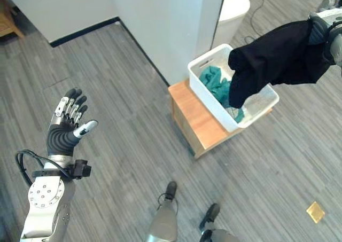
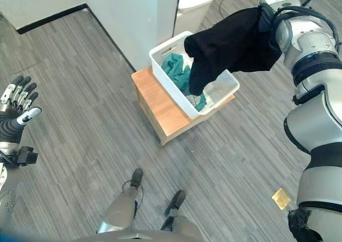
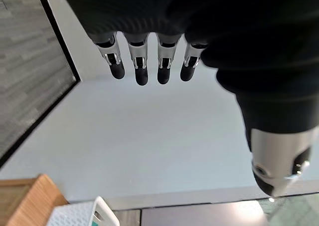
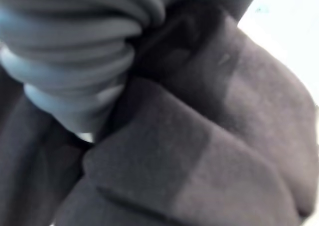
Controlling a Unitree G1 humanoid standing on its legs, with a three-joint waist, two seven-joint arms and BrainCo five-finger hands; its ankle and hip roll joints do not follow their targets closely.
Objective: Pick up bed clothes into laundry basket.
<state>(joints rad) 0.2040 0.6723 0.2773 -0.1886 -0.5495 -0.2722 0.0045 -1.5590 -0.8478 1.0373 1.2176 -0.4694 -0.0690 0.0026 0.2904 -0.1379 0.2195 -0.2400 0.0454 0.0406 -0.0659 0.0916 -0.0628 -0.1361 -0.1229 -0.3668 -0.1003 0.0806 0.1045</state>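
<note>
While one black garment hangs, one basket

Home interior, grey wood-plank floor, white wall, laundry basket on low wooden stand

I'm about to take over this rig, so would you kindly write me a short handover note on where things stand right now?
Left hand: open, idle, raised over the floor, holding nothing.
Right hand: wrapped in the black garment; its fingers are hidden in the cloth.
The black garment hangs above the white laundry basket, not yet released.
The basket sits on a low wooden stand and already holds a teal cloth.
Left to do: lower and release the black garment into the basket.
</note>
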